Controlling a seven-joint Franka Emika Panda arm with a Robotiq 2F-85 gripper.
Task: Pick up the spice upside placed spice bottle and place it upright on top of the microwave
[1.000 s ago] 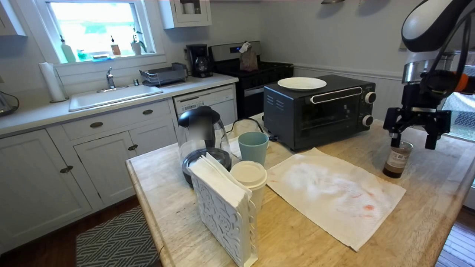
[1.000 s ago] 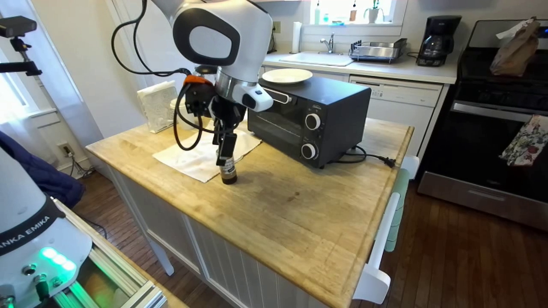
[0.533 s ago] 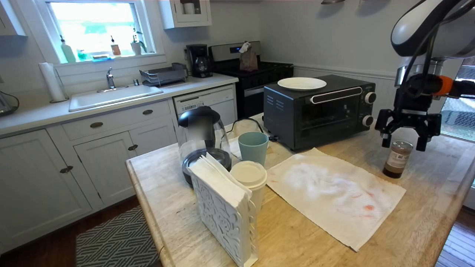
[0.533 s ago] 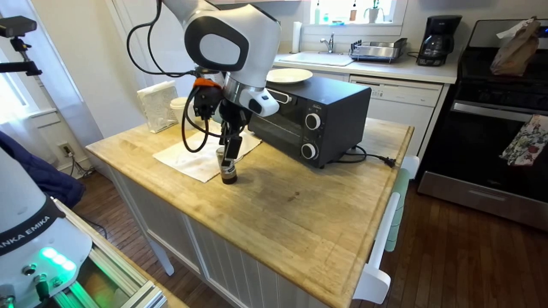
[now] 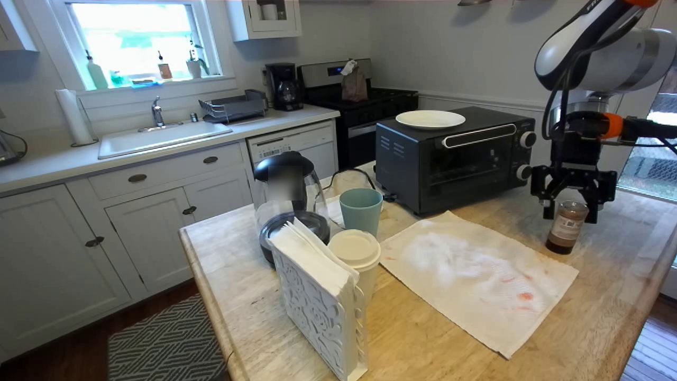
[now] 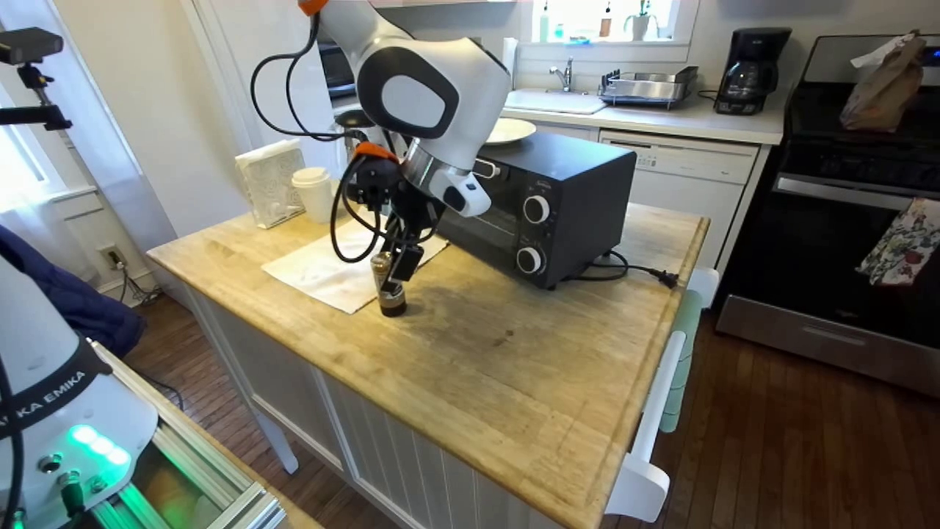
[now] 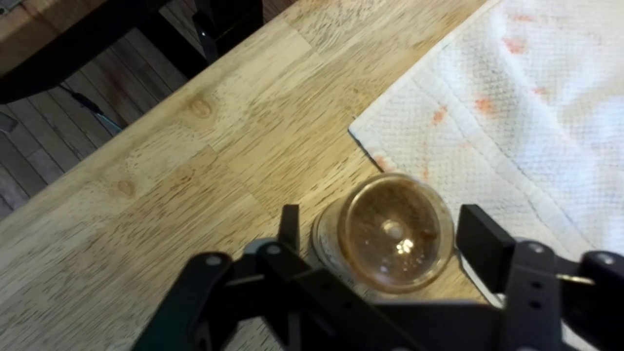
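Note:
The spice bottle (image 5: 566, 231) stands upside down on the wooden table, clear base up and dark cap down. It also shows in an exterior view (image 6: 391, 294), partly covered by a finger. My gripper (image 5: 569, 212) is open and low at the bottle's upper part. In the wrist view the gripper (image 7: 380, 222) has a finger on each side of the bottle's round base (image 7: 396, 234). A gap shows at the left finger; the right finger looks very close to the glass. The black microwave (image 5: 449, 164) stands behind on the table, also seen in an exterior view (image 6: 580, 213).
A white plate (image 5: 430, 119) lies on the microwave's top. A stained white cloth (image 5: 476, 275) lies beside the bottle. A teal mug (image 5: 360, 209), lidded cup (image 5: 355, 251), glass kettle (image 5: 291, 211) and napkin holder (image 5: 322, 307) stand further along the table.
My gripper has moved slightly down, from just above the bottle to having its open fingers on either side of it. The bottle has not moved.

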